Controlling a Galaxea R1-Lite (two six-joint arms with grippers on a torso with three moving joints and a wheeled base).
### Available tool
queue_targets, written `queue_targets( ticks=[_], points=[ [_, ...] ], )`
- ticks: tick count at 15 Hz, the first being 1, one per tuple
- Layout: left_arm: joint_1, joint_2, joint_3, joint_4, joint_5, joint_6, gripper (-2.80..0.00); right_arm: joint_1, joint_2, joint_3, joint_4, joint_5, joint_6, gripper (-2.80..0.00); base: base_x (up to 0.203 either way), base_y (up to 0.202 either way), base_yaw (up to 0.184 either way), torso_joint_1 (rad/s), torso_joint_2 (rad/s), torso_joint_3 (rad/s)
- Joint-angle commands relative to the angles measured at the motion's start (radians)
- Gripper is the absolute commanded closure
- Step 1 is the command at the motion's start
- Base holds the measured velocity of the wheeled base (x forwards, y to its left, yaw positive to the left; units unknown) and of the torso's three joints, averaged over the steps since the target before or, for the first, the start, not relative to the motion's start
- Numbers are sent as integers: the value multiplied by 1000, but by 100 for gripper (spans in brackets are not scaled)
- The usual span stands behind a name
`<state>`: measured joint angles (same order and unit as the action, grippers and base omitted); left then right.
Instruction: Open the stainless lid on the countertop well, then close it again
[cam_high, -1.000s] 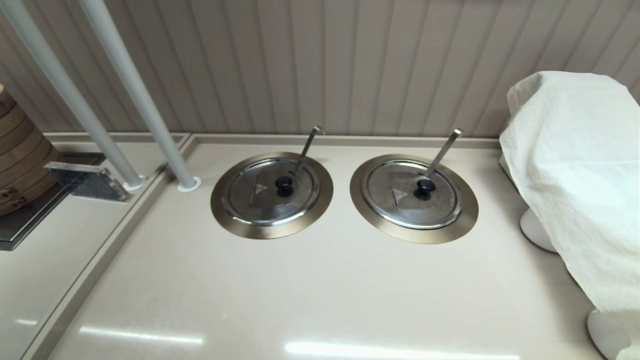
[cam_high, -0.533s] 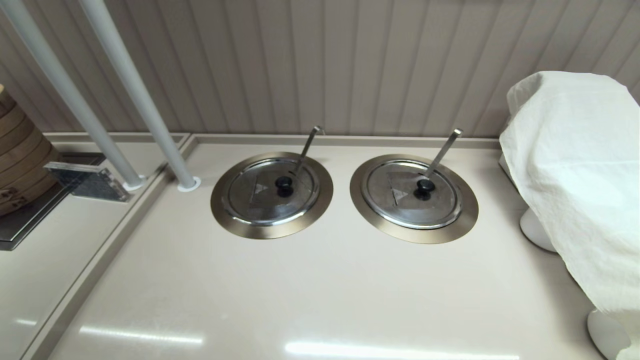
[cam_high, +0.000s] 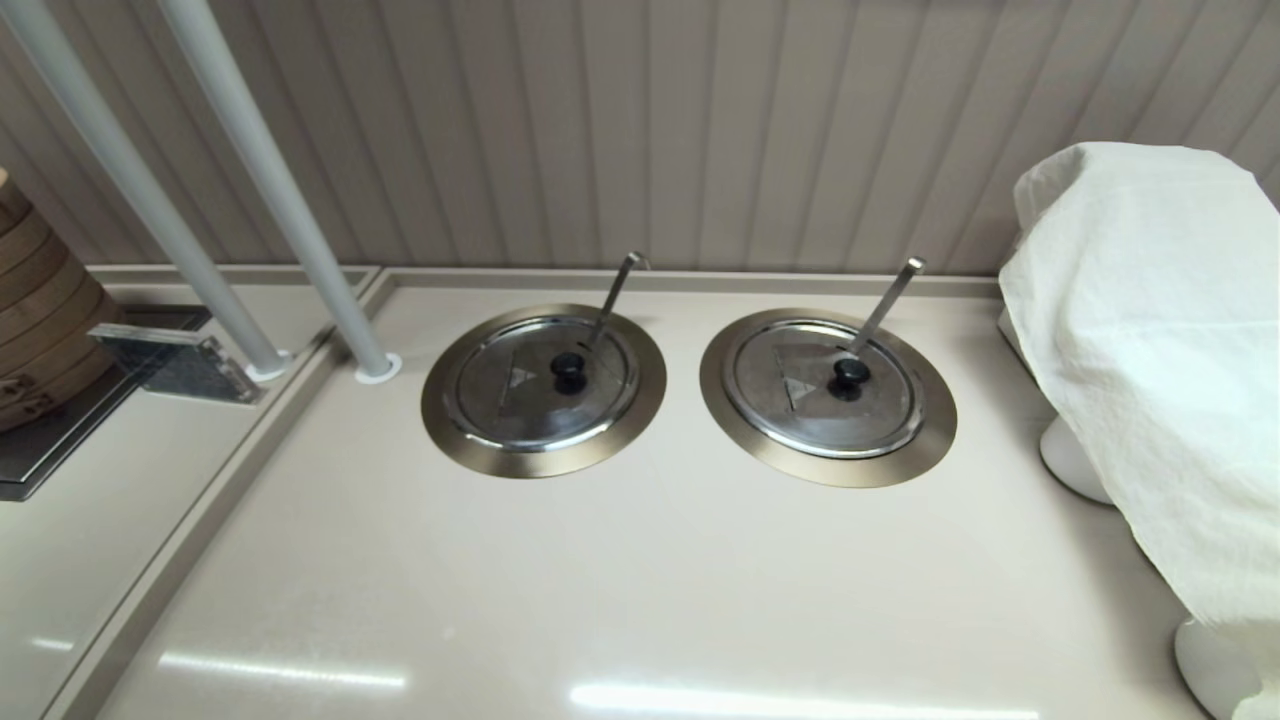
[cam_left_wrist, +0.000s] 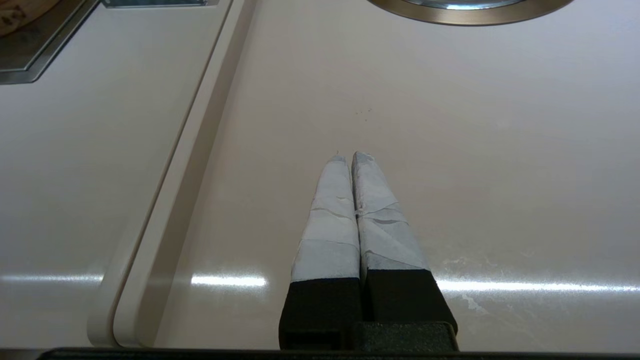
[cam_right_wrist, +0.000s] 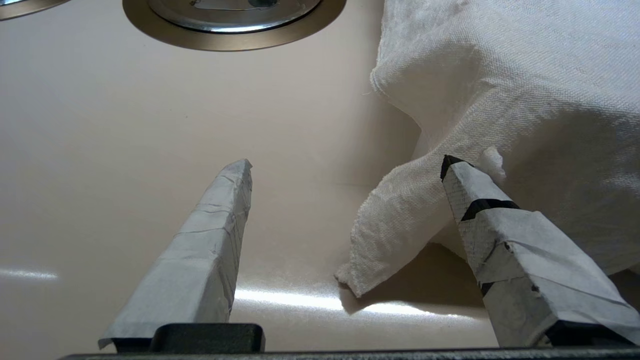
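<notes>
The stainless lid (cam_high: 540, 382) lies flat and closed on the countertop well (cam_high: 447, 430), the left of two rings in the head view. Its black knob (cam_high: 568, 371) sits at the centre, and the thin hook-tipped handle (cam_high: 618, 290) sticks up through its far edge. Neither arm shows in the head view. My left gripper (cam_left_wrist: 351, 157) hovers shut over bare counter, with the well's bronze rim (cam_left_wrist: 470, 12) well ahead of it. My right gripper (cam_right_wrist: 347, 164) is open with nothing held, low over the counter beside the white cloth (cam_right_wrist: 500, 90).
The twin ring (cam_high: 925, 440) with its lid (cam_high: 825, 395) and flat square-tipped handle (cam_high: 890, 295) lies to the right. A cloth-covered object (cam_high: 1150, 350) stands at the right edge. Two white poles (cam_high: 280, 200), a raised counter seam (cam_high: 200, 510) and a bamboo steamer (cam_high: 35, 310) are at the left.
</notes>
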<state>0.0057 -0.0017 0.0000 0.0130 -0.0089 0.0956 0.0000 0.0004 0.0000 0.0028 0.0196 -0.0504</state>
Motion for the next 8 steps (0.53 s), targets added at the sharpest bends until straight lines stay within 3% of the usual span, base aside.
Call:
queue_targets(
  ticks=[1, 8],
  points=[
    [0, 2, 2, -1, 0, 1, 0, 0, 0, 0, 0, 0, 0, -280, 0, 0, 0, 0, 0, 0],
    [0, 2, 2, -1, -2, 3, 0, 0, 1, 0, 0, 0, 1, -280, 0, 0, 0, 0, 0, 0]
  ],
)
